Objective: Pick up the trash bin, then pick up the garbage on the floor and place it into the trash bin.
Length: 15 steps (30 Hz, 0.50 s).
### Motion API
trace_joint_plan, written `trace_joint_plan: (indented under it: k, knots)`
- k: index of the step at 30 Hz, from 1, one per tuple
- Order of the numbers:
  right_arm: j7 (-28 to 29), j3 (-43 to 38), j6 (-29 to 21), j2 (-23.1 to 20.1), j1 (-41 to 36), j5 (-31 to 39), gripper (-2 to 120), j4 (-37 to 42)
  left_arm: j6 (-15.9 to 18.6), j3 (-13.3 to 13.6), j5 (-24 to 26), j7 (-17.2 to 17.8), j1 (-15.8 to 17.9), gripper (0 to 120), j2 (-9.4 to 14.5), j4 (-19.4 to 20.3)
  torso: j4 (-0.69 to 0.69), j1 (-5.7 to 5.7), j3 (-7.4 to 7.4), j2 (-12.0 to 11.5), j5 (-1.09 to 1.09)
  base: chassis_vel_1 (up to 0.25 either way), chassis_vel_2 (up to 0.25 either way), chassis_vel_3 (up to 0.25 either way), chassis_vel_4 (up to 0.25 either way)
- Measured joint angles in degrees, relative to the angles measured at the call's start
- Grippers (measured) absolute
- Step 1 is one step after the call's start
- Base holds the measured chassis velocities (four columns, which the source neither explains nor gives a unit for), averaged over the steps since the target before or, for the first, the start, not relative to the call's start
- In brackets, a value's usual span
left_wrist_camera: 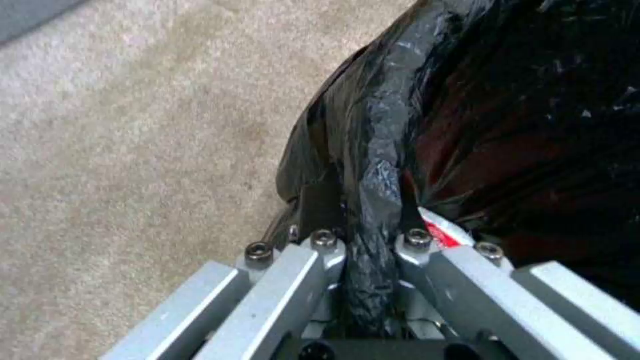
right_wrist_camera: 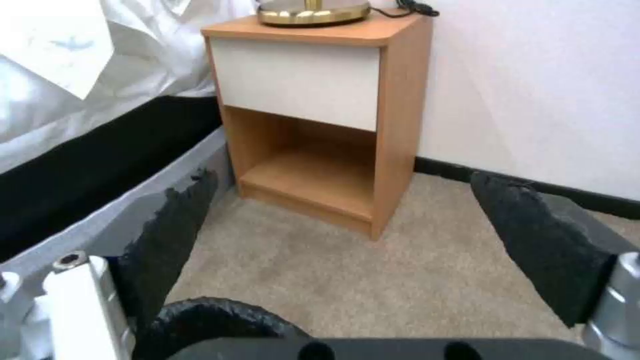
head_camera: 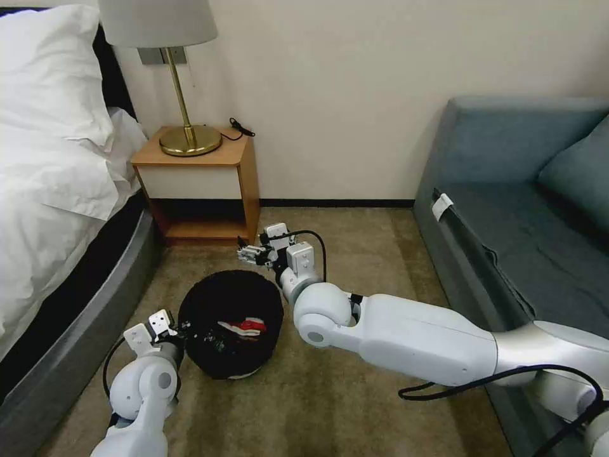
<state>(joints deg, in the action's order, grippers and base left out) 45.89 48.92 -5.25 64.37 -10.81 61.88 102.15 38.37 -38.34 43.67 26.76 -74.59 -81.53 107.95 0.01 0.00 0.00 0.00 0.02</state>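
Beige bedroom carpet (head_camera: 355, 406) holds the black-bagged round trash bin (head_camera: 229, 324), its rim pinched by the left gripper (left_wrist_camera: 369, 235); red-and-white wrapper (head_camera: 246, 327) lies inside, right gripper (head_camera: 246, 252) spread wide beyond it, near the wooden nightstand (right_wrist_camera: 320, 115).

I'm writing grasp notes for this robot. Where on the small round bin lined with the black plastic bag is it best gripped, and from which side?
Probably the rim of the small round bag-lined bin: thin enough to pinch. The left pincer is shut on the bagged edge nearest it; the right pincer hangs open beyond.
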Motion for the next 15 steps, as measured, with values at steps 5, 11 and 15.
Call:
trace_joint_plan:
  k: [5, 11, 15]
  knots:
    - [-0.09, -0.34, 0.03, -0.85, -0.80, -0.35, 97, 0.13, 0.63, -0.17, 0.69, 0.55, 0.63, 3, 0.03, -1.19, 0.00, 0.00, 0.00, 0.00, 0.02, 0.000, 0.000, 0.000, 0.000]
    - [-0.16, -0.94, 0.03, -1.60, -1.73, -0.75, 98, 0.24, 0.39, -0.16, -0.72, -0.59, 0.74, 7, 0.06, -1.40, 0.00, 0.00, 0.00, 0.00, 0.00, 0.000, 0.000, 0.000, 0.000]
    - [-0.23, -1.92, 0.03, -2.51, -2.39, -1.00, 98, 0.44, -2.71, -0.35, -7.66, -5.26, 0.28, 23, 0.07, -1.30, -0.02, 0.00, 0.00, 0.00, -0.05, 0.000, 0.000, 0.000, 0.000]
